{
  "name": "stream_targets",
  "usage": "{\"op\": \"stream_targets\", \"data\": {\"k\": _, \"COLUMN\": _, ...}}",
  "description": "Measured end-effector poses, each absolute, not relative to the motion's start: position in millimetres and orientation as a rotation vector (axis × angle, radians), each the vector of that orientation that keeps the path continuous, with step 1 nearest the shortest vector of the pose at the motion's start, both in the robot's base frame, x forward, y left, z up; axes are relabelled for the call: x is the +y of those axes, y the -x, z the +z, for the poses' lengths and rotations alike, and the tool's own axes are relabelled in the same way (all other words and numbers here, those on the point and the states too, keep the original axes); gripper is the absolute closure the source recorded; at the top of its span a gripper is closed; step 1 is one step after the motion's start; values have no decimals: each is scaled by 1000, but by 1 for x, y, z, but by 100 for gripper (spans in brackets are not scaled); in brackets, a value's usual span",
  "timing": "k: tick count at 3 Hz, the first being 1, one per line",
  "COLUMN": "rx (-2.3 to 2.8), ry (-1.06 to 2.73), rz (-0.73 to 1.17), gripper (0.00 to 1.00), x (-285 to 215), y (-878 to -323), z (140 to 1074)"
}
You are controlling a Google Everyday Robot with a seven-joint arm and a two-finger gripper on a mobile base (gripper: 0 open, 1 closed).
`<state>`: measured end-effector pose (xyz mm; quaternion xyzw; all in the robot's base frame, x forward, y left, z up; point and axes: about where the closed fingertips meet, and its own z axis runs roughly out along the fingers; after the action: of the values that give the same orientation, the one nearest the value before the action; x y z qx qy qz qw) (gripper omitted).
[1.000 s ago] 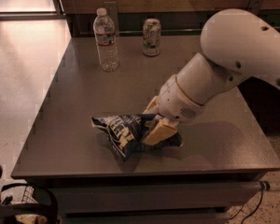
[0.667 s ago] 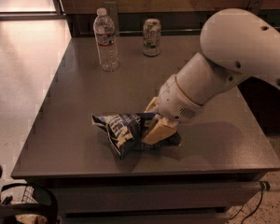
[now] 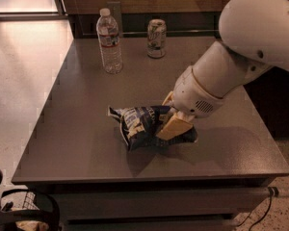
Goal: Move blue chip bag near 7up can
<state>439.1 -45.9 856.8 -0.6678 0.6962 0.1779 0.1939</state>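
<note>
A dark gray table [image 3: 82,134] fills most of the picture. The blue chip bag [image 3: 137,125] is held just above it, a little below the middle of the frame. The bag is crumpled and dark blue, with pale letters on its left part. It is being lifted off the table top.

The gripper [image 3: 163,120] is down at the right end of the bag, touching it. One tan finger [image 3: 174,127] lies across the front of the bag. The other tan finger peeks out at the back, by the bag's top edge. The bag's right end sits between the two fingers, so the gripper looks like it is pinching the bag, but the bag's folds hide the tips. The big white arm [image 3: 231,66] comes down to it from the upper right corner of the frame.

The 7up can [image 3: 156,37] stands upright at the far edge of the table, near the top middle of the frame. It is well apart from the bag. A clear water bottle [image 3: 110,42] with a white cap stands upright to the left of the can. The bottle is taller than the can, and the two do not touch.

A pale floor [image 3: 24,66] shows on the left side. A thin dark cable [image 3: 260,211] hangs below the table at the lower right.
</note>
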Motion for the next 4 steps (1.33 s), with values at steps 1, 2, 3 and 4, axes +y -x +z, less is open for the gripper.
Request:
{"op": "stream_targets", "data": {"k": 1, "rx": 2043, "ry": 1741, "rz": 437, "gripper": 100, "x": -88, "y": -454, "z": 877}}
{"op": "stream_targets", "data": {"k": 2, "rx": 2114, "ry": 1556, "rz": 367, "gripper": 100, "x": -153, "y": -478, "z": 896}}
{"op": "stream_targets", "data": {"k": 3, "rx": 2137, "ry": 1490, "rz": 342, "gripper": 100, "x": -177, "y": -486, "z": 903}}
{"op": "stream_targets", "data": {"k": 4, "rx": 2200, "ry": 1376, "rz": 298, "gripper": 100, "x": -229, "y": -513, "z": 901}}
